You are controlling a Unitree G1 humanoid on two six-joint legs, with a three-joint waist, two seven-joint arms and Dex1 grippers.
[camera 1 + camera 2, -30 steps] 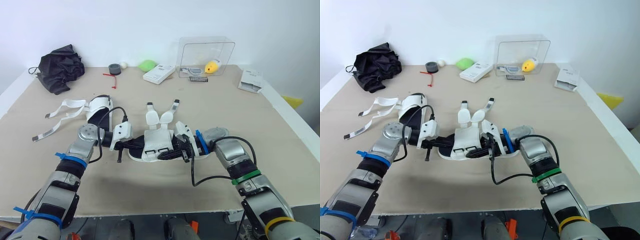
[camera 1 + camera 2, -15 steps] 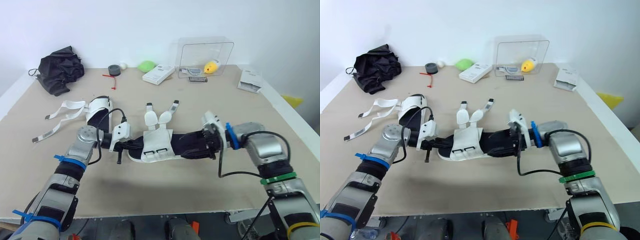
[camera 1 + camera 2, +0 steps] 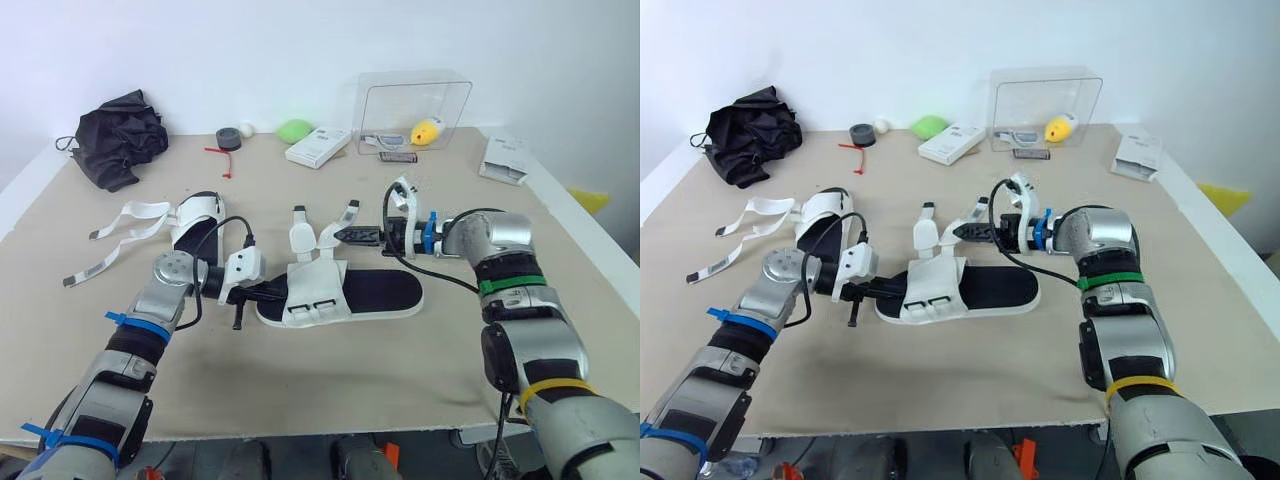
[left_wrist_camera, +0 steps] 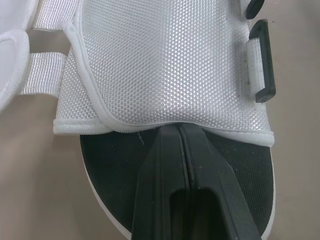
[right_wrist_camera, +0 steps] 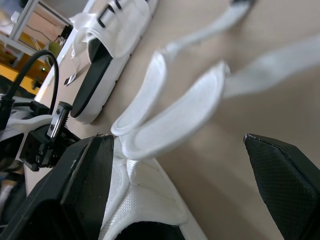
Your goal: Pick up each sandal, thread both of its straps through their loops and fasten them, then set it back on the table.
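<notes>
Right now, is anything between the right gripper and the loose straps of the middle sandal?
Nothing visible. The open right gripper points straight at the two straps, close beside them.

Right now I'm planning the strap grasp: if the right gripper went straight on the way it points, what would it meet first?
Likely the white padded strap tabs of the nearer white, black-soled sandal: the right gripper is open and aimed at them, though depth is unclear.
</notes>
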